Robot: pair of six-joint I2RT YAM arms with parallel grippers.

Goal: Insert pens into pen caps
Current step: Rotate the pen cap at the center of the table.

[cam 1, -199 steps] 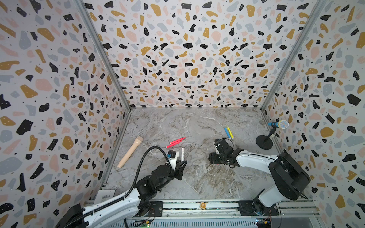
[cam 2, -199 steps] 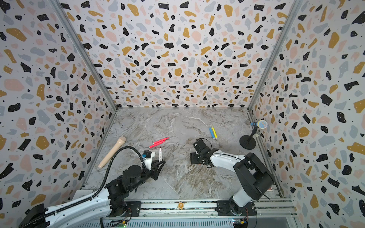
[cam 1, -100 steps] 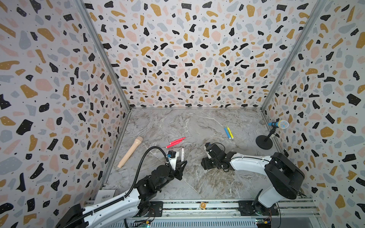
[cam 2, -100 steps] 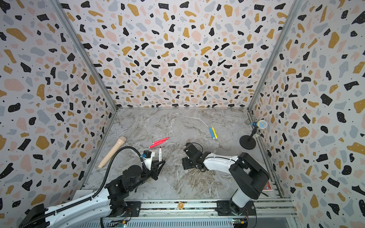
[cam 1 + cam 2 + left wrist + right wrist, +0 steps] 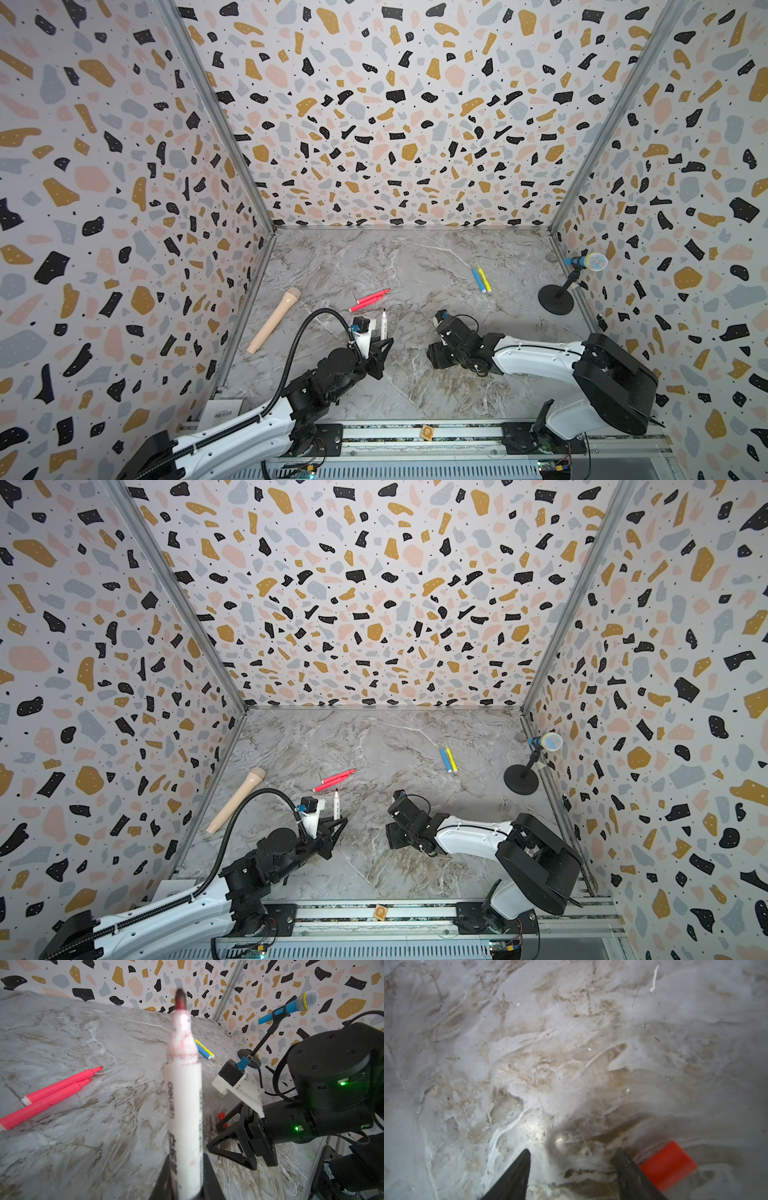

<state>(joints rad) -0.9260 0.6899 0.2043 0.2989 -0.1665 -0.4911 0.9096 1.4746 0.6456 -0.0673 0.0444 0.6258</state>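
Marble tabletop (image 5: 415, 266), speckled walls (image 5: 374, 124): the left gripper (image 5: 380, 343) clamps the white pen (image 5: 184, 1095) nib-up, while the right gripper (image 5: 573, 1150) hangs low, jaws apart and empty, the red cap (image 5: 668, 1164) lying just outside them. Fetching that cap looks the step; next it must sidestep to straddle it. A second ago this gripper sat farther from the pen.

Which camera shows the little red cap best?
The right wrist view: the red cap looks big and close there, lying just outside the open right pincer. The left wrist view shows only a small bit of it through the pincer's frame. In both top views the right arm hides it.
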